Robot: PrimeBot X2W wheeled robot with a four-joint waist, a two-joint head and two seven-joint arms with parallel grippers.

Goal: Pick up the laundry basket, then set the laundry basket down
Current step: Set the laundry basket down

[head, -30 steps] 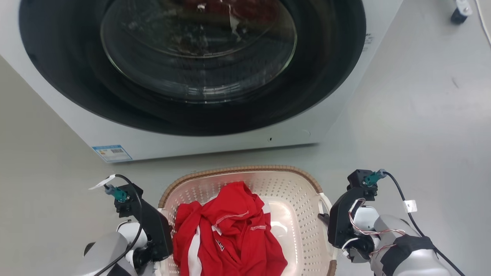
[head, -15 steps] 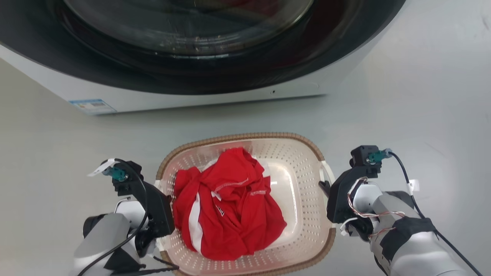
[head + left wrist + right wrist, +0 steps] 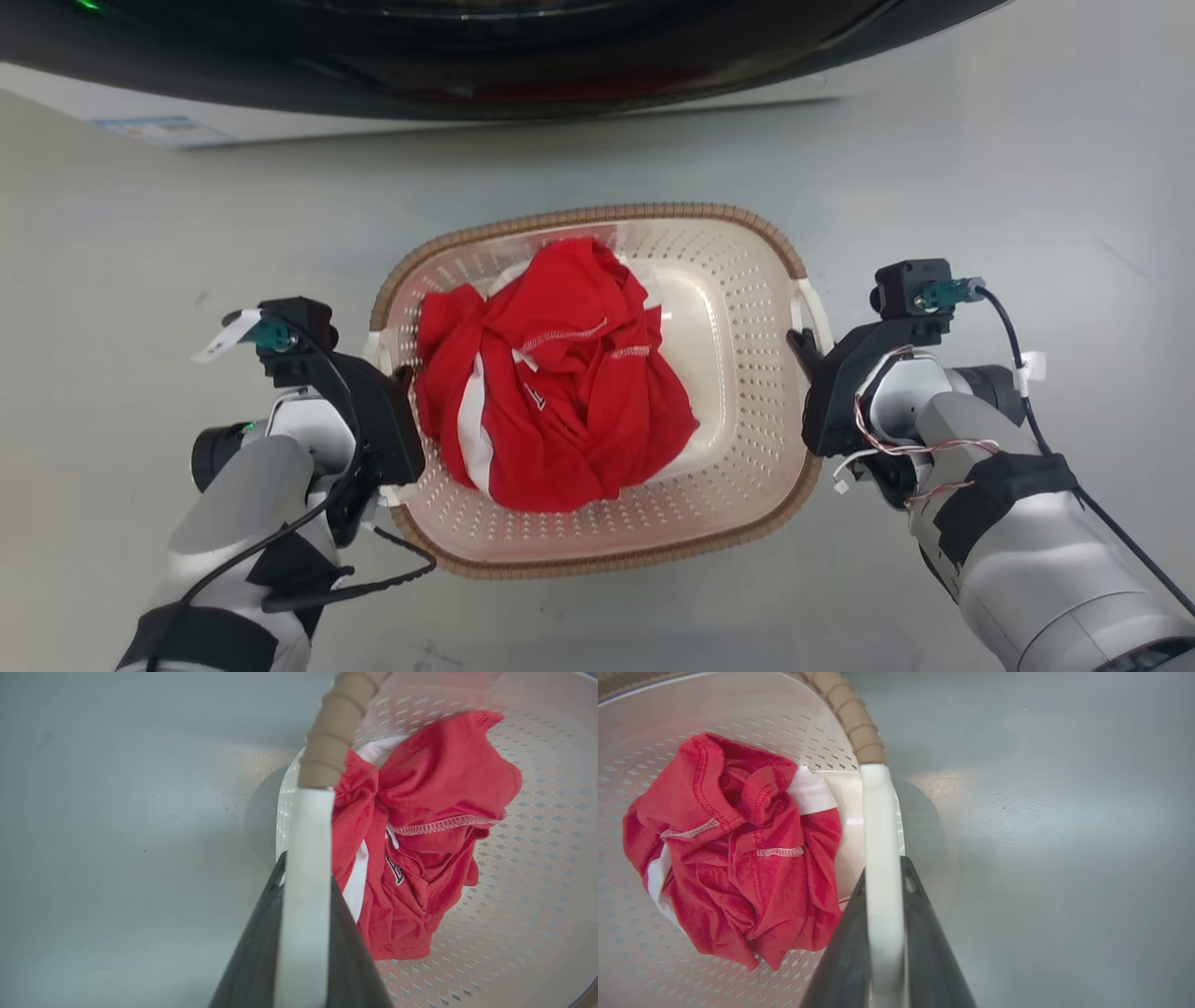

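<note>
Head view: the laundry basket (image 3: 597, 213) sits between the two arms, short of the washing machine (image 3: 467, 56) that runs along the far edge of the grey floor (image 3: 980, 168). A crumpled red garment (image 3: 551, 383) with white trim lies inside, heaped toward the basket's left half; the perforated bottom on the right half is bare. The left gripper (image 3: 400, 378) meets the basket's left side and the right gripper (image 3: 799, 343) its right side, each at a white handle.

Left wrist view: the left handle (image 3: 306, 882) runs straight up between the two dark fingers (image 3: 252, 952), which press against it on either side – a closed grip on the handle. Above it the brown woven-look rim begins.

Right wrist view: the same hold mirrored – the right handle (image 3: 880, 858) is pinched between that gripper's fingers (image 3: 845, 952), with the red garment off to one side and the floor to the other. A soft shadow lies on the floor just beside the basket wall. Whether the basket's base touches the floor cannot be told.
</note>
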